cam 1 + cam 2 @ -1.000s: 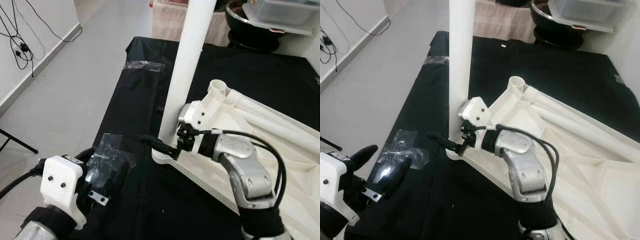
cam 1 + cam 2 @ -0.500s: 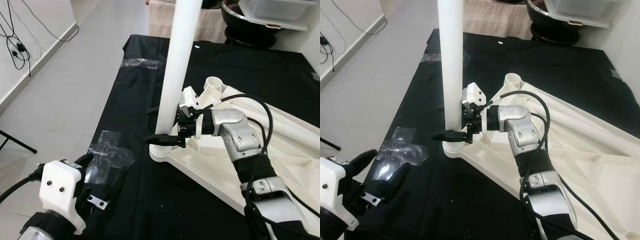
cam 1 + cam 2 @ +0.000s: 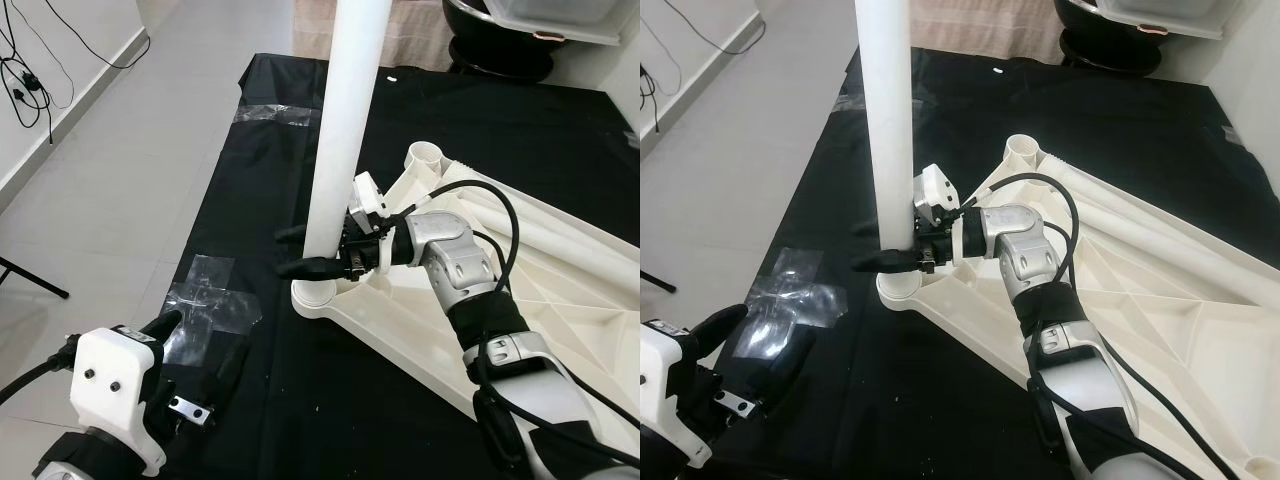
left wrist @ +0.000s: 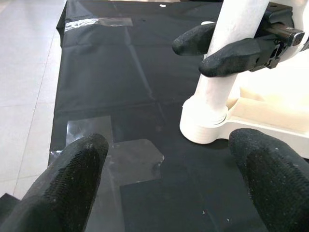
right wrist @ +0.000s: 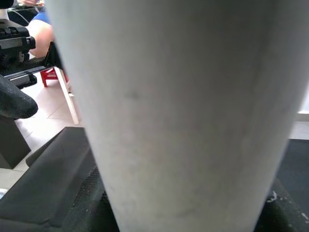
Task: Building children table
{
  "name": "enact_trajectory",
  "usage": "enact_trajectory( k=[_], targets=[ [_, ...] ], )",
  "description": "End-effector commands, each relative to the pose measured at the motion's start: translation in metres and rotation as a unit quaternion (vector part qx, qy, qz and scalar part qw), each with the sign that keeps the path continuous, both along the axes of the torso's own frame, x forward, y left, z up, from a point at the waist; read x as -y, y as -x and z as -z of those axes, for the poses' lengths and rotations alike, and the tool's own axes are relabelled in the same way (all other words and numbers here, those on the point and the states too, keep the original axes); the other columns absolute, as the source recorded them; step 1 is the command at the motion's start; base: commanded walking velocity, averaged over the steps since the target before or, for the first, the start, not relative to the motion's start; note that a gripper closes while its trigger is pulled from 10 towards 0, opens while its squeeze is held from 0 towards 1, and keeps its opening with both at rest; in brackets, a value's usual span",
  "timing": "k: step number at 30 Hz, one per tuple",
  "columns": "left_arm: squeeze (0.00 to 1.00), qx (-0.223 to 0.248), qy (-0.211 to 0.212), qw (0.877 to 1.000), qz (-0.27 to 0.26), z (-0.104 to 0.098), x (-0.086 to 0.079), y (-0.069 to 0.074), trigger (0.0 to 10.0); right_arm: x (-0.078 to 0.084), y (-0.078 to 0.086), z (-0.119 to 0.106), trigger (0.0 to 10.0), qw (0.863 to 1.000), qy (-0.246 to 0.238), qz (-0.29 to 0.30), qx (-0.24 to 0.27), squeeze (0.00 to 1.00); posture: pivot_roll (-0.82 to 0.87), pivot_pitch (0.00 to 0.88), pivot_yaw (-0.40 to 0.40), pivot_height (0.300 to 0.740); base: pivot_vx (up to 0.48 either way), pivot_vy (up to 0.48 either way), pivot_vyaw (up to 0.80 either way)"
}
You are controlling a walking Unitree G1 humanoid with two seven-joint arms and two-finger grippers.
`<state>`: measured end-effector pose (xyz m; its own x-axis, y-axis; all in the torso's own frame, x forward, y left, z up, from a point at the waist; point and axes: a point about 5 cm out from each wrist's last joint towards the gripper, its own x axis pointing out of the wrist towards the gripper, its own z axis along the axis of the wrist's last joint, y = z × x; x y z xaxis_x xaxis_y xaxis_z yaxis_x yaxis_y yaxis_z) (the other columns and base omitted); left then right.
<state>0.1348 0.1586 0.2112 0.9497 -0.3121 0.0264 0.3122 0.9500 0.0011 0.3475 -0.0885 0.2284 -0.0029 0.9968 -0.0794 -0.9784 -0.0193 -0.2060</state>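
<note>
A white children's table (image 3: 560, 300) lies upside down on a black cloth (image 3: 270, 200). One long white leg (image 3: 340, 130) stands upright in the round corner socket (image 3: 315, 296) nearest me. My right gripper (image 3: 290, 250) reaches in from the right and is shut on this leg just above the socket, one black finger (image 4: 231, 55) in front and one behind. In the right wrist view the leg (image 5: 169, 111) is pressed close. My left gripper (image 3: 200, 345) hovers open over the cloth at the lower left, apart from the table, with nothing between its fingers (image 4: 72, 179).
A second socket (image 3: 428, 157) stands at the table's far corner. Clear tape patches (image 3: 215, 300) stick to the cloth. Grey floor (image 3: 110, 190) runs along the left, with cables (image 3: 20, 70) by the wall. A dark bowl (image 3: 500, 45) sits at the back right.
My right arm has stretched out further and its fingers still straddle the leg just above its foot. The left gripper has sunk slightly; the camera has shifted.
</note>
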Motion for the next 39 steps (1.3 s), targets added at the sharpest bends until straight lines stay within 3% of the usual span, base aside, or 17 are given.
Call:
enact_trajectory(
  k=[1, 2, 3, 5, 6, 8, 15, 18, 19, 22, 23, 26, 28, 32, 33, 34, 39],
  targets=[
    [0.00, -0.010, 0.000, 1.000, 0.006, 0.003, 0.002, 0.002, 10.0, 0.008, 0.000, 0.011, 0.0, 0.999, -0.001, 0.039, -0.010, 0.00, 0.26, 0.238, -0.115, 0.740, 0.000, 0.000, 0.00],
    [0.00, -0.010, 0.000, 1.000, 0.006, 0.003, 0.001, 0.001, 10.0, 0.006, 0.007, 0.023, 0.0, 0.982, -0.048, 0.179, -0.020, 0.00, 0.23, 0.225, -0.116, 0.740, 0.000, 0.000, 0.00],
    [0.00, -0.010, 0.000, 1.000, 0.006, 0.003, 0.001, 0.001, 10.0, 0.006, 0.007, 0.023, 0.0, 0.982, -0.048, 0.179, -0.020, 0.00, 0.23, 0.225, -0.116, 0.740, 0.000, 0.000, 0.00],
    [0.00, -0.010, 0.000, 1.000, 0.006, 0.002, 0.001, 0.001, 10.0, 0.007, 0.021, 0.039, 0.0, 0.923, -0.072, 0.377, -0.029, 0.00, 0.21, 0.218, -0.103, 0.740, 0.000, 0.000, 0.00],
    [0.00, -0.010, 0.000, 1.000, 0.006, 0.002, 0.001, 0.001, 10.0, 0.007, 0.021, 0.039, 0.0, 0.923, -0.072, 0.377, -0.029, 0.00, 0.21, 0.218, -0.103, 0.740, 0.000, 0.000, 0.00],
    [0.00, -0.010, -0.002, 1.000, 0.009, 0.002, 0.001, -0.001, 10.0, 0.020, 0.053, 0.053, 0.0, 0.851, -0.018, 0.524, 0.032, 0.00, 0.20, 0.203, -0.093, 0.740, 0.000, 0.000, 0.00],
    [0.00, 0.000, -0.002, 1.000, 0.003, -0.003, 0.002, -0.007, 10.0, 0.022, 0.067, 0.058, 0.0, 0.828, 0.004, 0.558, 0.062, 0.00, 0.19, 0.177, -0.088, 0.740, 0.000, 0.000, 0.00],
    [0.00, 0.002, -0.005, 1.000, 0.002, -0.003, 0.001, -0.008, 10.0, 0.019, 0.062, 0.059, 0.0, 0.832, 0.005, 0.553, 0.052, 0.00, 0.19, 0.172, -0.091, 0.740, 0.000, 0.000, 0.00],
    [0.00, 0.003, -0.006, 1.000, 0.002, -0.003, 0.001, -0.008, 10.0, 0.016, 0.061, 0.059, 8.6, 0.835, 0.005, 0.548, 0.045, 0.00, 0.19, 0.173, -0.095, 0.740, 0.000, 0.000, 0.00],
    [0.00, 0.003, -0.006, 1.000, 0.002, -0.004, 0.001, -0.008, 10.0, 0.013, 0.062, 0.059, 8.6, 0.834, 0.008, 0.551, 0.038, 0.00, 0.19, 0.173, -0.095, 0.740, 0.000, 0.000, 0.00],
    [0.00, 0.003, -0.007, 1.000, 0.001, -0.004, 0.001, -0.008, 10.0, 0.009, 0.062, 0.056, 10.0, 0.846, -0.011, 0.533, 0.014, 1.00, 0.19, 0.175, -0.094, 0.740, 0.000, 0.000, 0.00],
    [0.00, 0.004, -0.007, 1.000, 0.001, -0.004, 0.000, -0.008, 10.0, 0.004, 0.062, 0.048, 10.0, 0.854, -0.042, 0.518, -0.011, 1.00, 0.19, 0.180, -0.094, 0.740, 0.000, 0.000, 0.00],
    [0.00, 0.001, -0.006, 1.000, 0.003, -0.003, 0.001, -0.008, 10.0, -0.004, 0.058, 0.027, 10.0, 0.906, -0.095, 0.412, -0.025, 1.00, 0.19, 0.184, -0.096, 0.740, 0.000, 0.000, 0.00],
    [0.00, 0.000, -0.006, 1.000, 0.004, -0.003, 0.002, -0.008, 10.0, -0.001, 0.053, 0.019, 10.0, 0.927, -0.098, 0.362, -0.005, 1.00, 0.20, 0.189, -0.093, 0.740, 0.000, 0.000, 0.00],
    [0.00, -0.001, -0.004, 1.000, 0.004, -0.003, 0.002, -0.008, 10.0, 0.004, 0.046, 0.013, 10.0, 0.946, -0.088, 0.311, 0.020, 0.73, 0.20, 0.192, -0.092, 0.740, 0.000, 0.000, 0.00],
    [0.00, -0.002, -0.003, 1.000, 0.005, -0.002, 0.002, -0.008, 10.0, 0.012, 0.036, 0.011, 10.0, 0.959, -0.062, 0.272, 0.048, 0.00, 0.20, 0.195, -0.094, 0.740, 0.000, 0.000, 0.00],
    [0.00, -0.004, -0.002, 1.000, 0.006, -0.001, 0.003, -0.007, 10.0, 0.021, 0.019, 0.005, 10.0, 0.979, -0.022, 0.196, 0.059, 0.00, 0.22, 0.209, -0.101, 0.740, 0.000, 0.000, 0.00]
  ],
)
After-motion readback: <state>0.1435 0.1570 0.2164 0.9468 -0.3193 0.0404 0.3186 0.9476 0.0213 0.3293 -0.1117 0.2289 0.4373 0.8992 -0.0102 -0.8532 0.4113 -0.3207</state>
